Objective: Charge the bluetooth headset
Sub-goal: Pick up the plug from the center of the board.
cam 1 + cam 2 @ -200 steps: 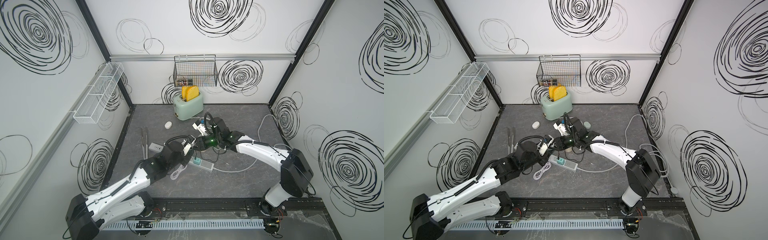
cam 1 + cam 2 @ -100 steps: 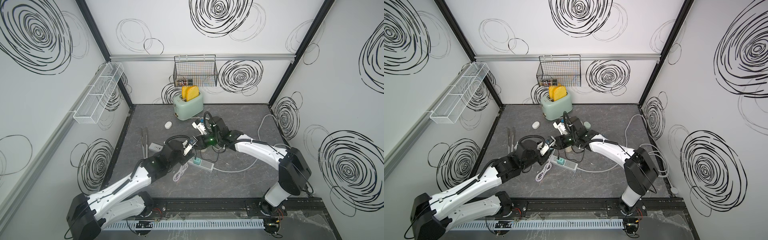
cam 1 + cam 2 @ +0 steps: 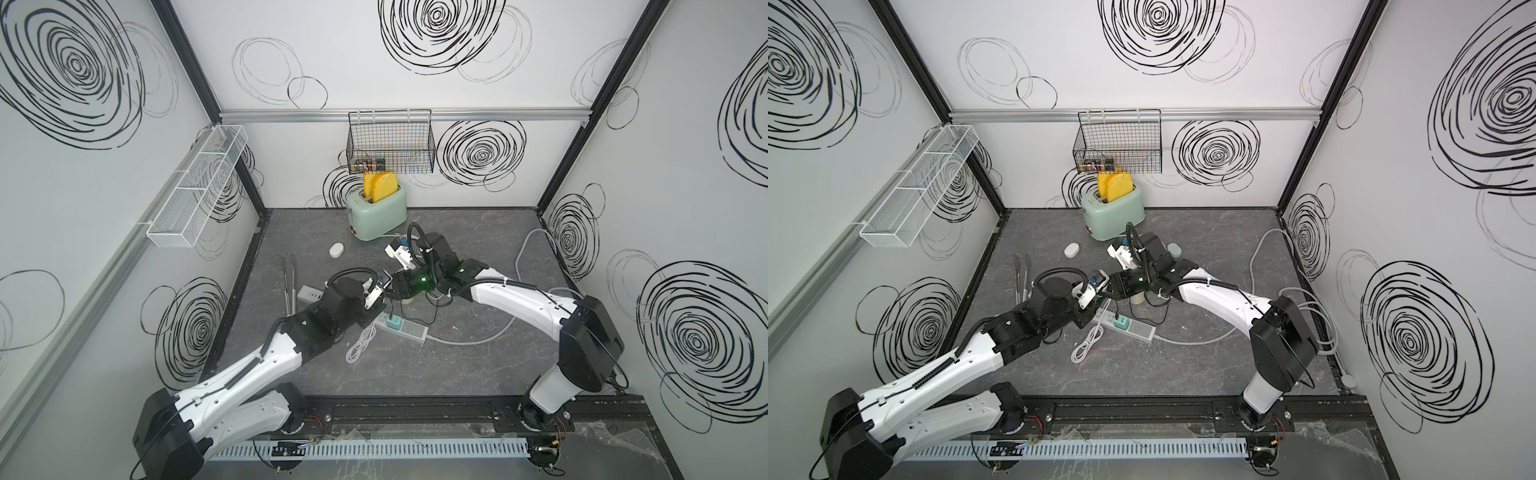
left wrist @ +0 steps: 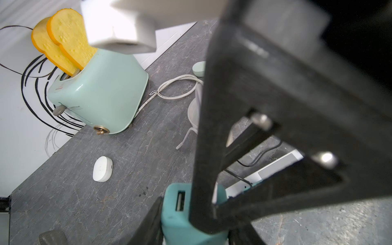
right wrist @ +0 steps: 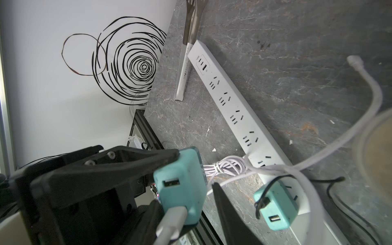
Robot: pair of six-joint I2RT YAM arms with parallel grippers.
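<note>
A teal charger (image 5: 186, 169) is clenched in the left tool (image 5: 169, 182) above the surface (image 3: 478, 241), a white plug (image 5: 172, 220) seated in one of its ports. The right tool (image 3: 392, 290) is seen released, jaws parted about that plug. The white headset case (image 3: 337, 250) is seen lying near the toaster (image 3: 378, 218), apart from both tools.

Left jaws clamped on teal adapter (image 5: 180, 186), right jaws parted, wrists close together
</note>
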